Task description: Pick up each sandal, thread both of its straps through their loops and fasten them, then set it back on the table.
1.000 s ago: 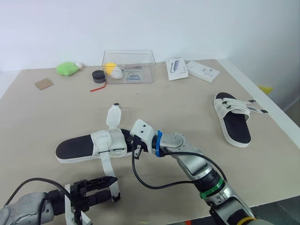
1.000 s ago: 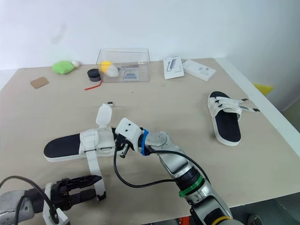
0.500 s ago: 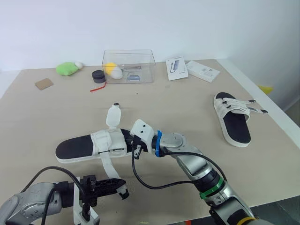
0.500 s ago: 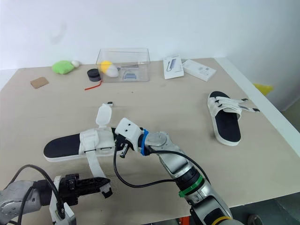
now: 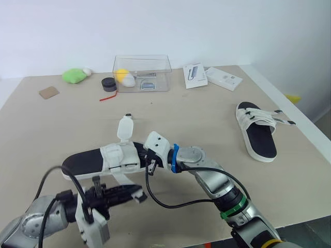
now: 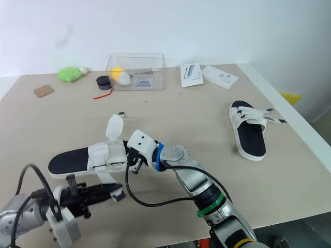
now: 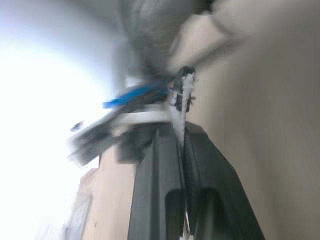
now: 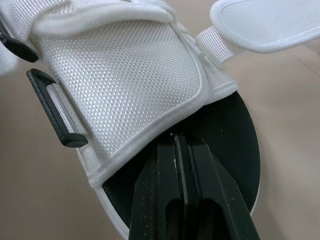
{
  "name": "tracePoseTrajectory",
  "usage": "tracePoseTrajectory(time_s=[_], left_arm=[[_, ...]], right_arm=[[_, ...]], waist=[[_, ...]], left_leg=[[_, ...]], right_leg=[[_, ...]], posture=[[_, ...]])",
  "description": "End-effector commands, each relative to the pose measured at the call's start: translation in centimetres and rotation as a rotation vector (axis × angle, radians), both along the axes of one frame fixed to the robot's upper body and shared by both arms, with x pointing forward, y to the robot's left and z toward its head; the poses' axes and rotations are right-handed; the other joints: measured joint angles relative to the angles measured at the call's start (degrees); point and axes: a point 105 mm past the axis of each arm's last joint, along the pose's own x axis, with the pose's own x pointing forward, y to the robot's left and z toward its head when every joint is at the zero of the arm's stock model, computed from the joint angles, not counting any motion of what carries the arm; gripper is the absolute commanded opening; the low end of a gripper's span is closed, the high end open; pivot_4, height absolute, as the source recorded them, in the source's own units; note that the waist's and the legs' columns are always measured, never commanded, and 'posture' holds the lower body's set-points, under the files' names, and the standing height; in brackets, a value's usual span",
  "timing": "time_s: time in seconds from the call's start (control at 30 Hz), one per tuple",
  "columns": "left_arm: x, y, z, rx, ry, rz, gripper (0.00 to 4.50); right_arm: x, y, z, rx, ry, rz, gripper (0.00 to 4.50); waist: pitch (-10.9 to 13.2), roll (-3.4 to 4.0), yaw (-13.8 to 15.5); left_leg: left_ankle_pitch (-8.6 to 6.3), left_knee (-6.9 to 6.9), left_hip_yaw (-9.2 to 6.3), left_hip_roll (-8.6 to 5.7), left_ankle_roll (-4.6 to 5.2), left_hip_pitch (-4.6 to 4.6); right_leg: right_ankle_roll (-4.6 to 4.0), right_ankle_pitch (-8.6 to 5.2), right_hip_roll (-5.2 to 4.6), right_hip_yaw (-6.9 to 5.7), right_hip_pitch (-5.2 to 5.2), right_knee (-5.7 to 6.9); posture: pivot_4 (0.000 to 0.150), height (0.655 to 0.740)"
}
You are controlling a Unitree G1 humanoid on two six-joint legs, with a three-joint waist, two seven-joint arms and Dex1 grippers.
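The near sandal (image 5: 85, 164) is lying flat on the table (image 5: 207, 113), close to the robot, with its black sole facing up. The right gripper (image 5: 146, 156) is reaching in from the right. Its fingers are closed just short of the edge of the sandal's white mesh upper (image 8: 120, 75), with none of that edge between them. A black loop (image 8: 50, 107) is lying beside the upper on the table side.

One strap (image 5: 120, 178) is running from the upper toward the robot. The left gripper (image 5: 128, 192) is grasping this strap near its free end, with the thin white webbing clamped between the two fingers. A second strap (image 5: 125, 129) is lying open on the far side of the upper, unfastened.

The far sandal (image 5: 257, 130) is resting on the table well apart, toward the right edge. A clear box (image 5: 142, 72) is standing near the back edge.
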Motion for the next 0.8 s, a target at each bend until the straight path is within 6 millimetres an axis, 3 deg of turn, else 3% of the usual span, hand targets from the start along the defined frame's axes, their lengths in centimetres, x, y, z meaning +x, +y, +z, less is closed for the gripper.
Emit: tracePoseTrajectory(time_s=[0.03, 0.17, 0.3, 0.47, 0.67, 0.8], left_arm=[[1.1, -0.1, 1.8, -0.212, 0.284, 0.028, 0.11], [3.5, 1.2, 3.5, -0.441, 0.505, 0.100, 0.11], [6.4, 4.0, 3.8, -0.658, 0.703, 0.201, 0.11], [8.5, 6.0, 3.5, -0.819, 0.965, 0.193, 0.11], [11.2, 7.7, 2.0, -0.843, 1.088, 0.258, 0.11], [12.0, 7.7, 1.1, -0.828, 1.128, 0.264, 0.11]], right_arm=[[-0.5, -0.1, -1.2, -0.047, 0.059, 0.012, 0.00], [-0.6, -0.5, -1.9, -0.100, 0.096, 0.004, 0.00], [-0.8, -0.7, -2.7, -0.135, 0.130, -0.005, 0.00], [-0.9, -1.2, -3.5, -0.182, 0.160, -0.017, 0.00], [-0.8, -1.0, -3.4, -0.178, 0.158, -0.031, 0.00], [-0.8, -1.0, -3.3, -0.168, 0.156, -0.044, 0.00]], waist=[[0.04, 0.07, 0.01], [0.03, 0.06, 0.03], [0.02, 0.05, 0.05], [-0.04, -0.02, 0.12], [-0.11, -0.13, 0.14], [-0.12, -0.16, 0.14]], left_leg=[[0.00, 0.00, -0.02, 0.00, 0.00, 0.00], [0.00, 0.00, -0.05, -0.02, -0.01, -0.01], [0.00, 0.00, -0.18, -0.04, 0.00, 0.00], [0.00, 0.00, -0.31, -0.13, 0.00, 0.01], [0.00, 0.01, -0.53, -0.26, -0.01, 0.11], [0.00, 0.01, -0.62, -0.29, -0.01, 0.18]], right_leg=[[0.00, 0.00, 0.02, 0.00, 0.00, 0.00], [0.03, -0.05, 0.05, 0.01, 0.01, 0.00], [0.03, -0.07, 0.12, 0.02, 0.06, 0.00], [0.08, -0.16, 0.15, 0.03, 0.17, -0.01], [-0.13, -0.37, 0.12, -0.05, 0.37, -0.01], [-0.20, -0.43, 0.10, -0.12, 0.47, -0.01]], posture=[[0.150, 0.7400], [0.150, 0.7400], [0.150, 0.7400], [0.150, 0.7400], [0.150, 0.7400], [0.150, 0.7400]])
